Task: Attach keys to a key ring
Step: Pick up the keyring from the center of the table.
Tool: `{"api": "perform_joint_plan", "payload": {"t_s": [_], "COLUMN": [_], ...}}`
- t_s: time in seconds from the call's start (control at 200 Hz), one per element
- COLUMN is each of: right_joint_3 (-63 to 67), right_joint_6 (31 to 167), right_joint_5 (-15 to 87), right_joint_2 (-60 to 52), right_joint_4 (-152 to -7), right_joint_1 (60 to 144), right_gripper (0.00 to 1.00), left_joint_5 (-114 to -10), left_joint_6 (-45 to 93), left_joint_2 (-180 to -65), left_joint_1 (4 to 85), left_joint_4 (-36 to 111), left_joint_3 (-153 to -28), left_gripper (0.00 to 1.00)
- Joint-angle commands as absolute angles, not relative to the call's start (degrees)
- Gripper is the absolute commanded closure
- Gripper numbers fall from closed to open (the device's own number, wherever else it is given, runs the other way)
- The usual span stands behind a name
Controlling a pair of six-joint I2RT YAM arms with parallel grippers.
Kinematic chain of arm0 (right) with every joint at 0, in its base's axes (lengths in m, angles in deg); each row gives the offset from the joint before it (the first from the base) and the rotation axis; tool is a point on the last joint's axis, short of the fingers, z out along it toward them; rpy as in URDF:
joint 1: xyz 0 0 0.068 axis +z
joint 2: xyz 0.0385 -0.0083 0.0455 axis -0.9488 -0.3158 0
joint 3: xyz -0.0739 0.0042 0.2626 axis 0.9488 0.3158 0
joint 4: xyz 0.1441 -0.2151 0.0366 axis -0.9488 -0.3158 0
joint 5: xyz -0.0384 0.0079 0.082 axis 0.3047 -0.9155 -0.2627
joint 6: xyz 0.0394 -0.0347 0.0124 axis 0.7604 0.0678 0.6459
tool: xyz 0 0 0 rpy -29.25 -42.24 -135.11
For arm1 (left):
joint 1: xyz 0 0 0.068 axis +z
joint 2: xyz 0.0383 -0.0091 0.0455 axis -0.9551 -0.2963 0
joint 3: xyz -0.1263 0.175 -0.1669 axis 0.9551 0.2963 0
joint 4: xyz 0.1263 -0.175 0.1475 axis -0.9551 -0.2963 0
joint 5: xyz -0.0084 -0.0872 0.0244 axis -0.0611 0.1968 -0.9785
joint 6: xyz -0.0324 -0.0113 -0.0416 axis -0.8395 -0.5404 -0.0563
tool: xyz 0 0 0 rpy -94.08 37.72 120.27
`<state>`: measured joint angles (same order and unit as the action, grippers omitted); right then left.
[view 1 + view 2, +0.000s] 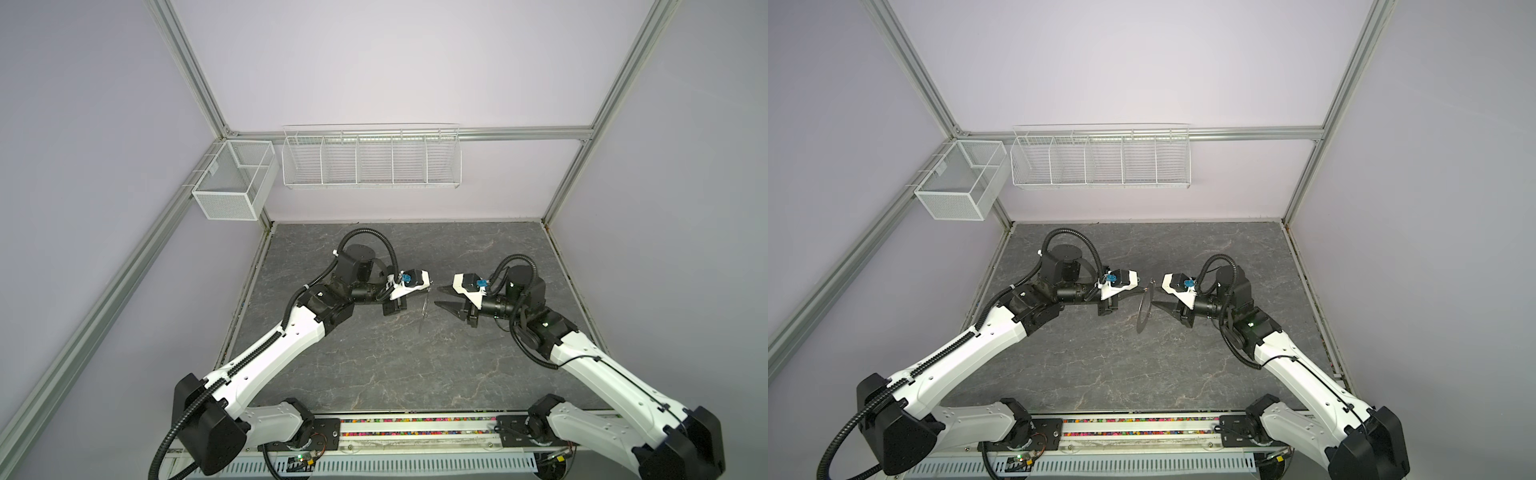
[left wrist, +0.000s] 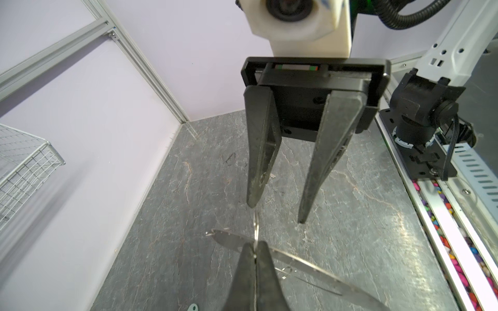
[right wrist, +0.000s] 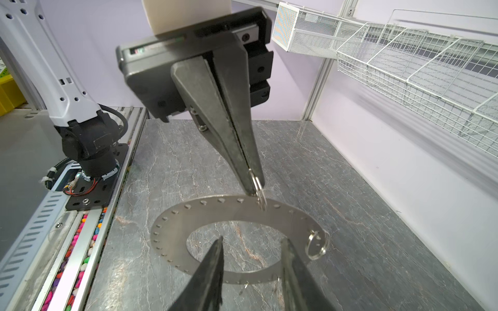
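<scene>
The left gripper (image 2: 254,249) has its fingers pressed together on a small wire loop (image 3: 258,185), pinching it right at the fingertips. That loop is threaded through one of the tiny holes in the rim of the key ring (image 3: 186,218). The key ring is a flat grey disc with a wide central hole, and it hangs from the loop just beneath the left gripper's tips. It hangs roughly upright, with one flat face turned toward each gripper. In a top view the key ring (image 1: 1144,311) shows as a thin sliver between the two grippers. Its lower edge hangs clear of the table (image 2: 350,242).

A second wire loop (image 3: 318,243) dangles from the rim further round, apart from the pinched one and near one finger of the right gripper.

The right gripper (image 3: 253,241) faces the disc with its fingers spread and nothing between them, its tips level with the central hole. In the left wrist view, one fingertip (image 2: 253,202) of the right gripper sits very close to the pinched loop, and contact cannot be judged.

A pale green tag (image 2: 193,307) lies on the table below the left gripper, cut off by the frame edge.
</scene>
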<state>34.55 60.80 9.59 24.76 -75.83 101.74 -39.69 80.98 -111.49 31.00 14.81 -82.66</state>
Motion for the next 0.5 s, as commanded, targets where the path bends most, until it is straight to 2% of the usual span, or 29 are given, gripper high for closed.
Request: {"api": "perform_joint_plan", "payload": {"t_s": [0.0,0.495], "right_joint_3": [33.2,33.0], "right_joint_6": [59.3,59.6], "right_joint_5": [9.2,8.4], "right_joint_2": [25.2,22.8], "right_joint_4": [-76.1,-74.9], "right_joint_1": [102.3,104.7], "right_gripper": [0.64,0.72], "left_joint_5": [-44.0,-43.6], "left_joint_6": [85.4,83.4], "left_joint_2": [-112.7,-113.0], "left_joint_1": [29.6,27.9], "left_joint_4": [4.7,3.9], "left_joint_3": [-85.8,-88.1], "left_gripper": [1.00,1.00]}}
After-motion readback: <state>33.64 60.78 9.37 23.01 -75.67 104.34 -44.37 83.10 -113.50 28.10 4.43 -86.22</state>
